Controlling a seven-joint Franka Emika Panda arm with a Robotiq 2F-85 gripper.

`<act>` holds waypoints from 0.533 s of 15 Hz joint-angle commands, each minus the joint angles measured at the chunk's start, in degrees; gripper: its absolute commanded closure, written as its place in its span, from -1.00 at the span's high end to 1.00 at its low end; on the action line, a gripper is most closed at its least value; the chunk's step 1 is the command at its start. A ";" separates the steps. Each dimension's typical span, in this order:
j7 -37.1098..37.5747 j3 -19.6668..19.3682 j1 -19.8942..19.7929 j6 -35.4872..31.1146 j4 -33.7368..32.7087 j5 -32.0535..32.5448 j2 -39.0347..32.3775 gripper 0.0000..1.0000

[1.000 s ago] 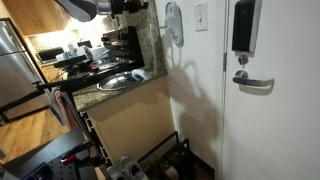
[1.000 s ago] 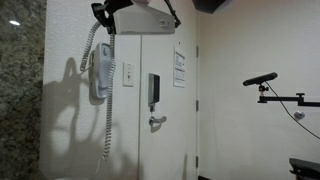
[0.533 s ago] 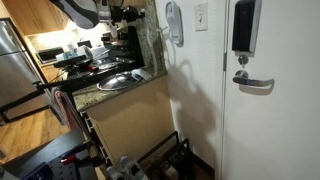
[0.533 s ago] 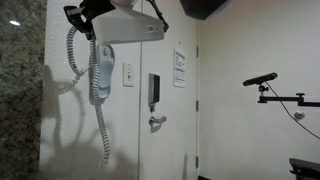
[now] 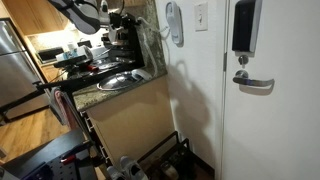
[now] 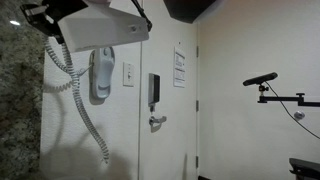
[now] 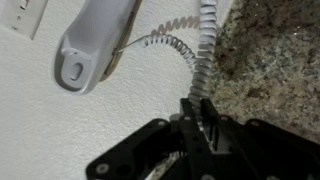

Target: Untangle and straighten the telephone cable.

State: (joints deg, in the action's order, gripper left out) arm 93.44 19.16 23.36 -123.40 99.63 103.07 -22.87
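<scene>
The pale grey handset (image 6: 100,74) hangs on the white wall; it also shows in the wrist view (image 7: 95,40) and in an exterior view (image 5: 173,22). The finely coiled off-white telephone cable (image 6: 66,78) runs from the handset's side, loops down (image 6: 98,135) and rises to my gripper (image 6: 47,18) at the upper left. In the wrist view the cable (image 7: 180,45) passes from the handset to my gripper (image 7: 198,102), whose jaws are shut on the coil in front of the granite. The robot arm (image 5: 85,10) reaches in over the counter.
A granite wall (image 6: 18,100) is left of the phone. A light switch (image 6: 127,74) is beside the handset. A door with a lever handle (image 5: 253,83) is further along. The granite counter (image 5: 150,75) holds pans (image 5: 118,80). A black stand (image 6: 268,90) is at the right.
The arm has moved away from the phone toward the granite wall with the cable in the gripper. The coil is pulled sideways from the handset and its hanging loop has shifted.
</scene>
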 commanded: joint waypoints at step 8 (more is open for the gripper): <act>-3.93 -0.89 -1.58 -2.68 -3.11 -1.64 -2.09 0.80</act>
State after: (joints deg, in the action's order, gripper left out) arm 91.40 18.70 22.92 -123.90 97.10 102.56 -25.55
